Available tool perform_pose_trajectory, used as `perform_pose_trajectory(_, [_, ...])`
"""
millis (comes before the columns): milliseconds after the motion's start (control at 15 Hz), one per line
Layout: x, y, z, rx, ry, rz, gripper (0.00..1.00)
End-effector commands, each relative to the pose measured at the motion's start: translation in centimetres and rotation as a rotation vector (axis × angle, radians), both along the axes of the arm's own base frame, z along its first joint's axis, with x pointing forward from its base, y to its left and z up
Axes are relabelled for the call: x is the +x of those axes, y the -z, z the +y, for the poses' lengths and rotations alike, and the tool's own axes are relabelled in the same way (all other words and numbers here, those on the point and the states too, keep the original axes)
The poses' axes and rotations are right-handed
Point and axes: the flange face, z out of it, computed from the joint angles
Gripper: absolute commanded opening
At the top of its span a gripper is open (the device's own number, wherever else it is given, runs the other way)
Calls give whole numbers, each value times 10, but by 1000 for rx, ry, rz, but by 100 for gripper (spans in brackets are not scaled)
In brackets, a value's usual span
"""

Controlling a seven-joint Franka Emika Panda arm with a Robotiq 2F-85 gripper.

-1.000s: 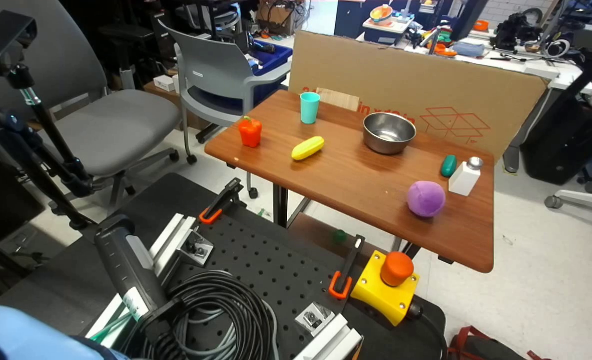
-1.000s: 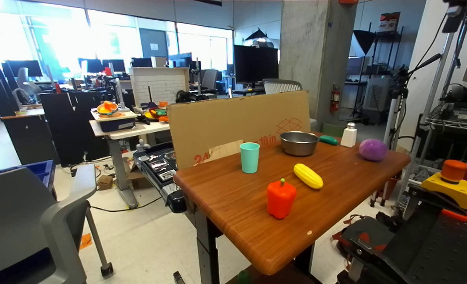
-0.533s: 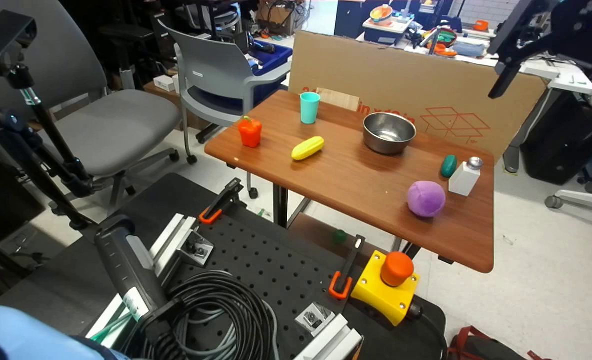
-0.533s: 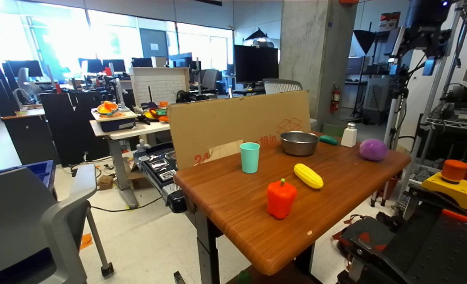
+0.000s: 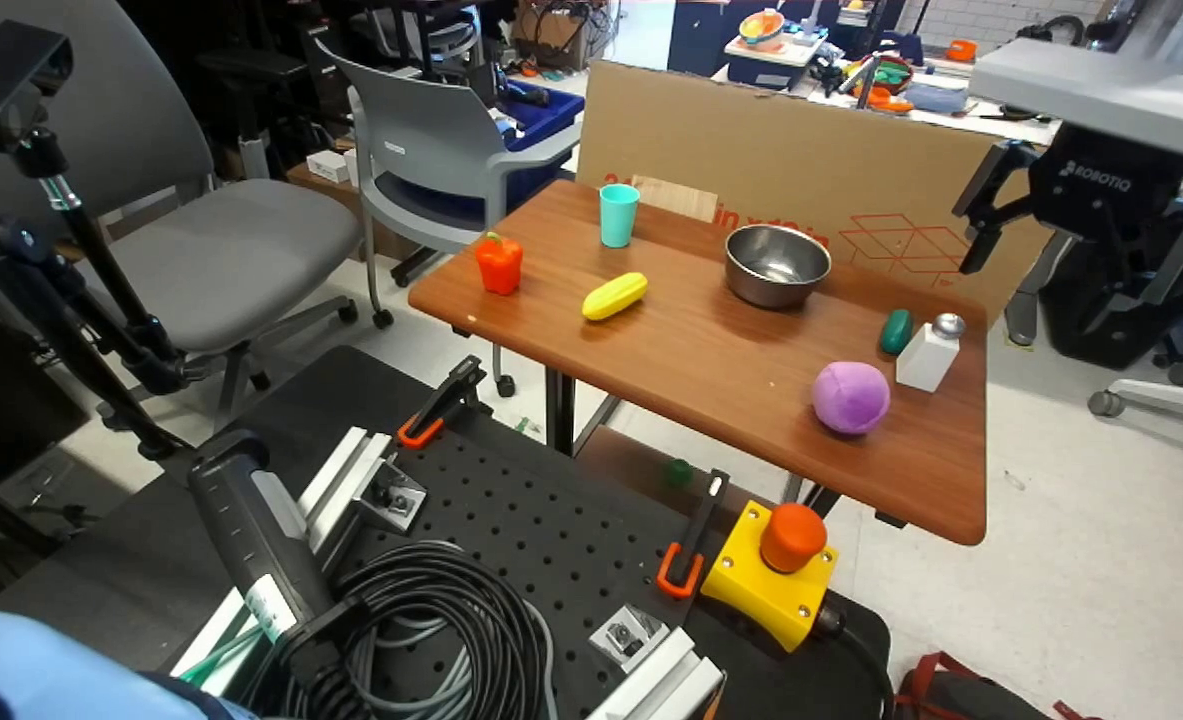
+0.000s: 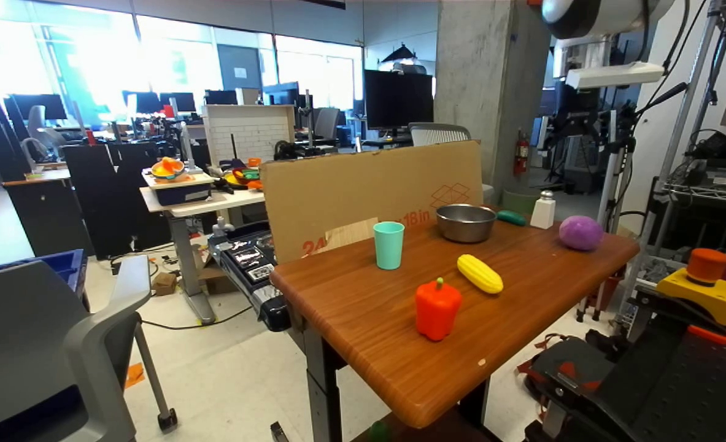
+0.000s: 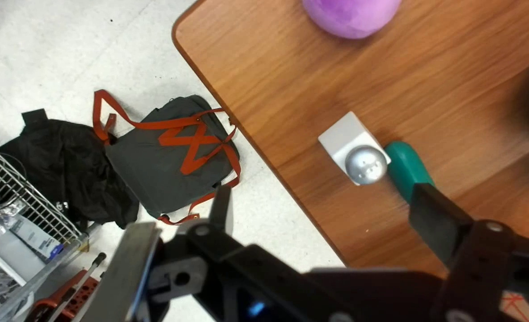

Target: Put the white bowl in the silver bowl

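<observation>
Jaws: spread wide, nothing held. White salt shaker [image 7: 353, 144]: upright on counter [image 7: 291, 89], long axis vertical, apart from jaws, about one o'clock of them in wrist view.

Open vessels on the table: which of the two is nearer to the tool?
The silver bowl, wide and metal; the narrow teal cup stands farther away.

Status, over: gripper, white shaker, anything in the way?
Gripper open, empty, up off the table. White salt shaker upright there, not yet in the metal bowl. Green oblong piece close beside shaker, contact unclear; may crowd the grasp.
</observation>
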Motion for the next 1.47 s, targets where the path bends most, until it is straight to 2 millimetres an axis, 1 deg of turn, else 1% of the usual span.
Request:
perform_pose_trajectory(0, [37, 24, -6, -13, 11, 14, 100])
perform_pose_trajectory(133, [47, 35, -3, -9, -7, 30, 100])
perform_pose_trajectory(333, [53, 48, 1, -1, -21, 64, 100])
perform_pose_trajectory(600, [51, 58, 7, 24, -30, 141, 100])
perform_pose_trajectory(867, [44, 57, 12, 40, -38, 177, 99])
perform_pose_trajectory(933, [44, 57, 13, 38, -38, 174, 74])
perform_pose_trajectory(1000, [43, 57, 12, 35, -38, 173, 74])
perform_pose_trajectory(1067, [44, 58, 11, 28, -36, 169, 71])
perform_pose_trajectory(1267, [46, 63, 9, 10, -31, 165, 46])
perform_pose_trajectory(1400, [46, 64, 11, 9, -31, 175, 33])
